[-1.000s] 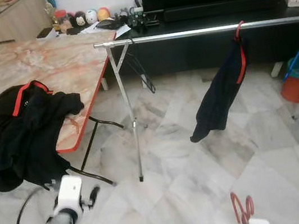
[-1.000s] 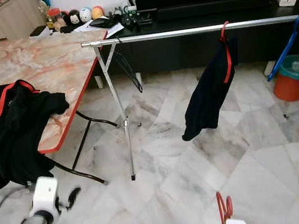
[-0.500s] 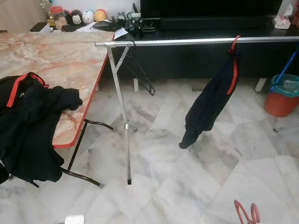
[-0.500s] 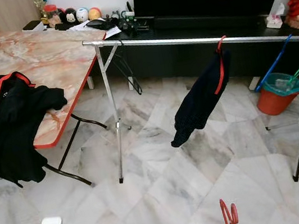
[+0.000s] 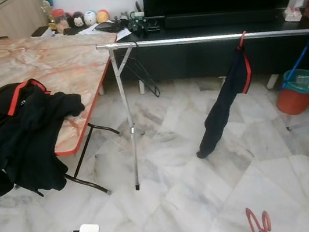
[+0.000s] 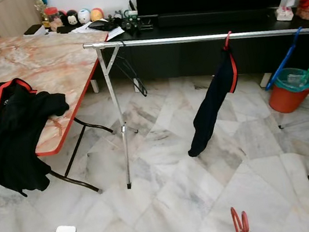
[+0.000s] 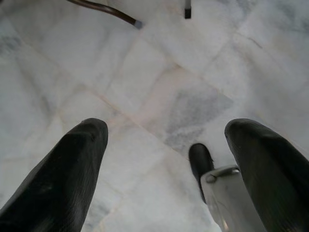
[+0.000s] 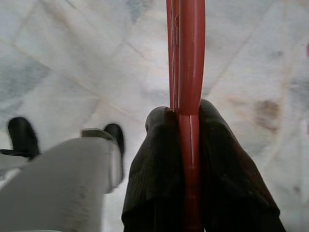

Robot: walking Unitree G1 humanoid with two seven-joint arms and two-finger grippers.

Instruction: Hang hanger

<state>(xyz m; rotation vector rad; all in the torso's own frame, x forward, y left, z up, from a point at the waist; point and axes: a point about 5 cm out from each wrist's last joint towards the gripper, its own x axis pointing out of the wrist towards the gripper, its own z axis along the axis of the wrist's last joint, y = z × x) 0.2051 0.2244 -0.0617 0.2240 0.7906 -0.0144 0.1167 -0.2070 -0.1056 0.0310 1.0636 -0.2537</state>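
Head views: the red hanger (image 5: 256, 226) rises at the bottom edge on the robot's right; the silver rail (image 5: 207, 37) runs left to right well ahead and above it, one dark garment (image 5: 226, 102) already hung there.
Right wrist view: right end effector (image 8: 186, 121) clamped on the hanger's red bar, which runs lengthwise along the fingers.
Left wrist view: left end effector (image 7: 166, 140) spread wide, empty, over the floor (image 7: 193, 72).
Nearer arm: the right, judging by the hold.
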